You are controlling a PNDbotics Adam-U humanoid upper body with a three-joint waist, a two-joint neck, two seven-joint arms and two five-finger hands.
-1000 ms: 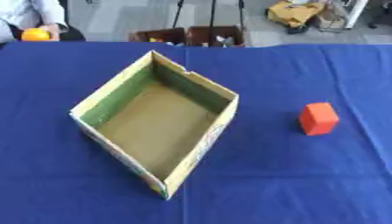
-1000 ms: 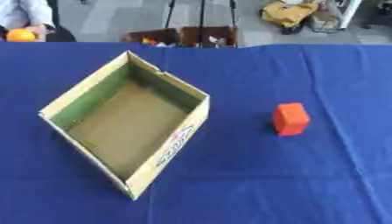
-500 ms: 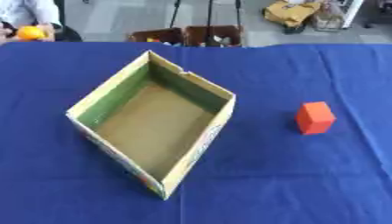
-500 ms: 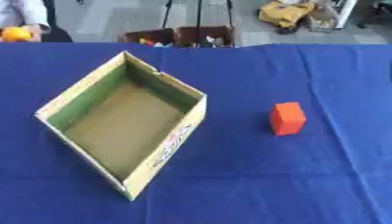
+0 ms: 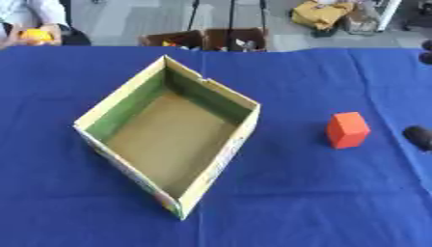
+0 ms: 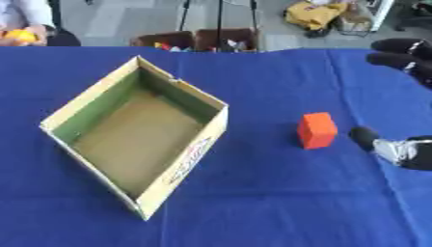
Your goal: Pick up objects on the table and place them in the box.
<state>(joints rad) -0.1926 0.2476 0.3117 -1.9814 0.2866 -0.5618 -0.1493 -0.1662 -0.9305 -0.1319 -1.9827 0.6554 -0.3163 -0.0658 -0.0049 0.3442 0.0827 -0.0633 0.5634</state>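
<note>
An orange-red block (image 6: 317,130) stands on the blue tablecloth, right of centre. The open cardboard box (image 6: 135,136), green inside its walls with a brown floor, sits askew left of centre and holds nothing. My right hand (image 6: 408,153) comes in at the right edge, open. Its thumb (image 6: 364,136) is low, just right of the block and apart from it. Its dark fingers (image 6: 400,59) spread above, near the far right of the table. The hand holds nothing. My left hand shows in no view.
The blue table (image 5: 278,202) spreads wide to the left and right of the box. Beyond its far edge stand brown crates (image 5: 207,39) with small items. At the far left corner a person holds an orange round thing (image 5: 36,35).
My right hand has come into view from the right edge, toward the block. The block and the box have not moved.
</note>
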